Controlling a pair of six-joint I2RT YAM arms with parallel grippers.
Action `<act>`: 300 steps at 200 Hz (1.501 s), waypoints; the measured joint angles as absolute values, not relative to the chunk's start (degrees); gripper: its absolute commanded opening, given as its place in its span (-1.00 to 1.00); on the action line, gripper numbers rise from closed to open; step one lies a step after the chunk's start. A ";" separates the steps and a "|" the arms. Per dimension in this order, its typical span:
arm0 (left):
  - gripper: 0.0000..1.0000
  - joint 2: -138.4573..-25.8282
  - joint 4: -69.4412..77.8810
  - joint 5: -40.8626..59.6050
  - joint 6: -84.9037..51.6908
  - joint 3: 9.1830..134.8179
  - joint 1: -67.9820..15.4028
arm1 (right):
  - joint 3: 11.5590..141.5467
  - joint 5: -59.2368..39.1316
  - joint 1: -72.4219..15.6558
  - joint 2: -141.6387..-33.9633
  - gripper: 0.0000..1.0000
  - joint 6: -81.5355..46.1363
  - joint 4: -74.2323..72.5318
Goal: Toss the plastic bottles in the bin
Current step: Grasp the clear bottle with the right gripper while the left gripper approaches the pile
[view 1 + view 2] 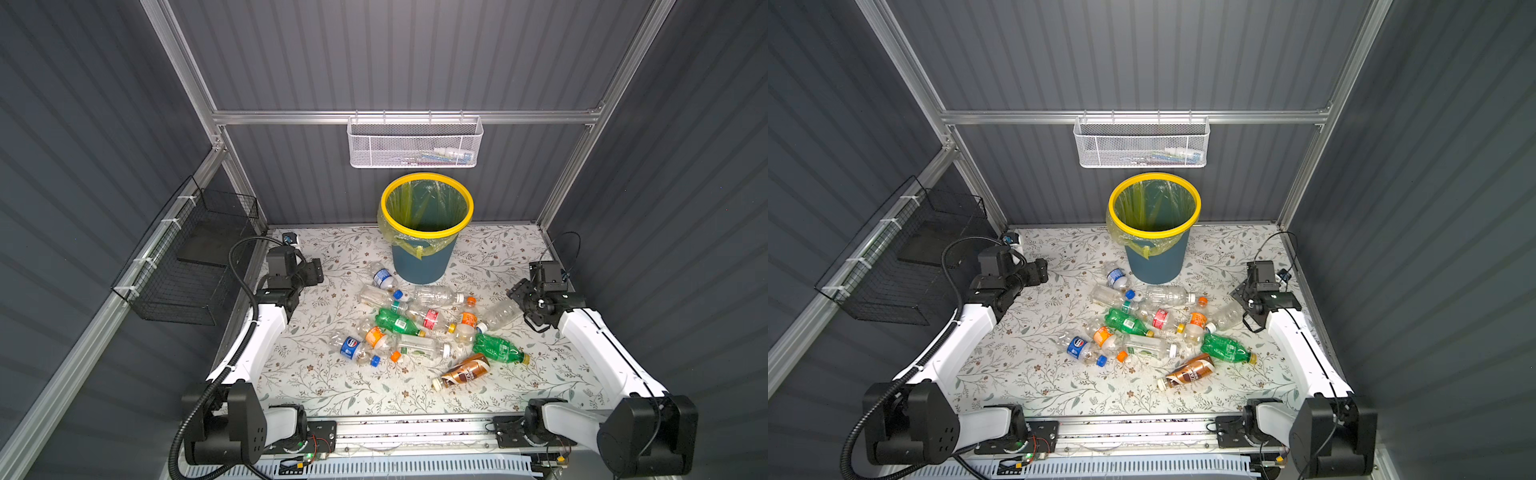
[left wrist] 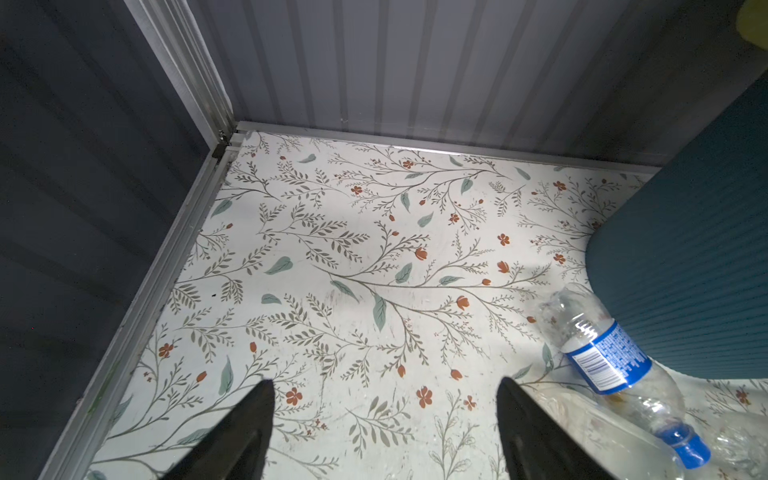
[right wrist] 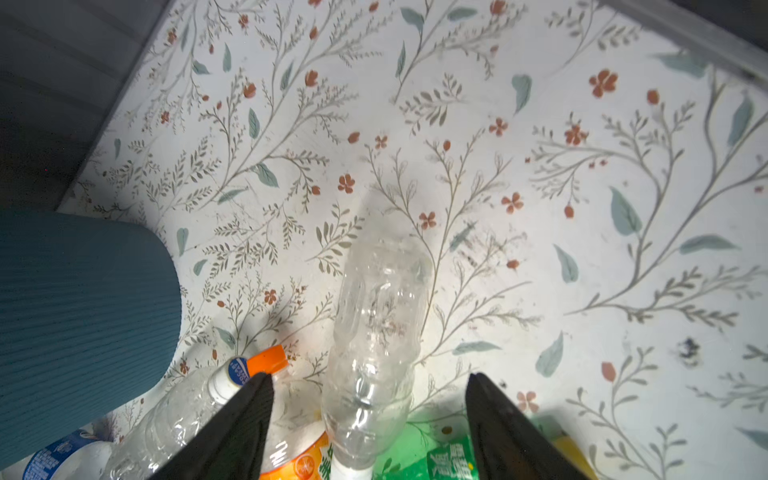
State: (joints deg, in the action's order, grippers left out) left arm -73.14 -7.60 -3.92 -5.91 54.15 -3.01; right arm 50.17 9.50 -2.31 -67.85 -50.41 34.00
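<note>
White arm links [image 1: 266, 332], black joints [image 1: 245, 419], black ribbed cable conduit [image 1: 231, 257]

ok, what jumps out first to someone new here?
The yellow-rimmed bin at the back middle of the floral table, with a heap of plastic bottles scattered in front of it. Then the right gripper, jaws open above a clear bottle at the heap's right edge; the left gripper is open over bare table.

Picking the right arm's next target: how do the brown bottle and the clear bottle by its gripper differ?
The brown bottle is brown-wrapped, the clear bottle see-through and unlabelled. The brown bottle lies nearest the front; the clear bottle farther back, by the right gripper. Both lie sideways, capped.
</note>
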 measured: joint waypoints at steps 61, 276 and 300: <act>0.62 -72.66 -6.33 -0.34 -13.39 52.82 -3.01 | 46.11 6.74 -4.05 -73.14 0.50 -55.64 32.01; 0.55 -74.39 -2.98 -3.03 -22.79 48.14 -12.84 | 44.29 5.50 -3.99 -85.86 0.31 -53.89 15.27; 0.55 -74.61 -2.98 -3.03 -22.83 48.14 -12.99 | 44.25 5.30 -3.55 -86.02 0.21 -53.56 14.28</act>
